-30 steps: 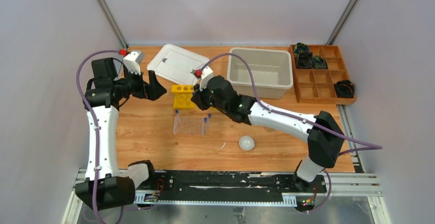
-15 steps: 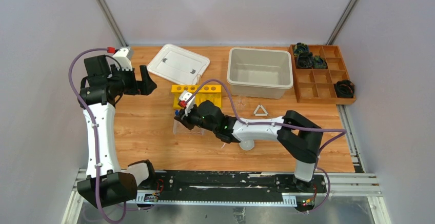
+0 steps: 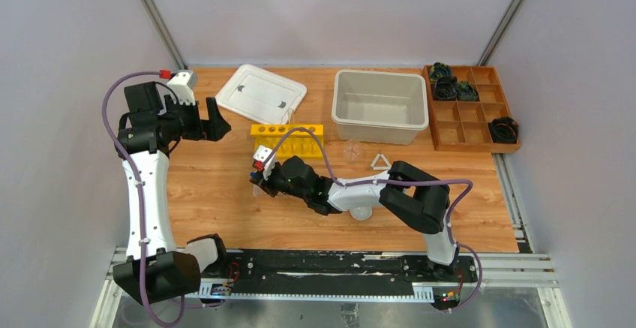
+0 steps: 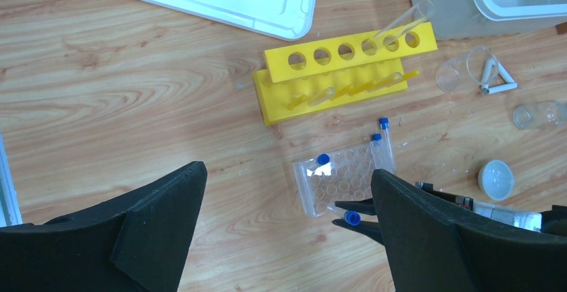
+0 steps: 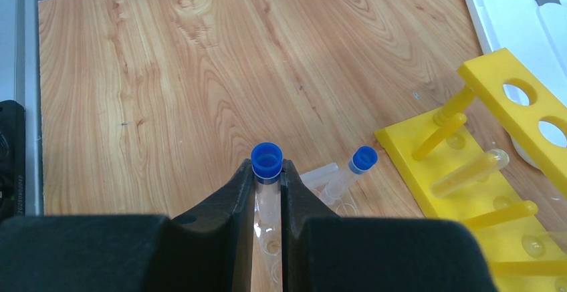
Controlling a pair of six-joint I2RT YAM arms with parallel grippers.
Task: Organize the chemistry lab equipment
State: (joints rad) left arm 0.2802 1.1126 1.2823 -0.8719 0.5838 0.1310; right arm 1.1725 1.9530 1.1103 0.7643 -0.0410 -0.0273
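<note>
Wooden bench (image 3: 217, 200): right fingers (image 5: 234, 198) pinch a small clear blue-capped tube (image 5: 267, 158) beside a clear plastic rack (image 4: 337, 182); left fingers (image 4: 154, 218) spread.

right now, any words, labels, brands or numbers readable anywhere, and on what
No readable text anywhere.
The white lid bears only two small dark marks, nothing legible.
The yellow rack, the blue-capped tube in the right tool and the beige bin show no print.

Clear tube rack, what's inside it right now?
Three blue-capped tubes stand in the clear tube rack; other visible wells look empty. From above, the right gripper, shut on a fourth tube, covers most of it.
</note>
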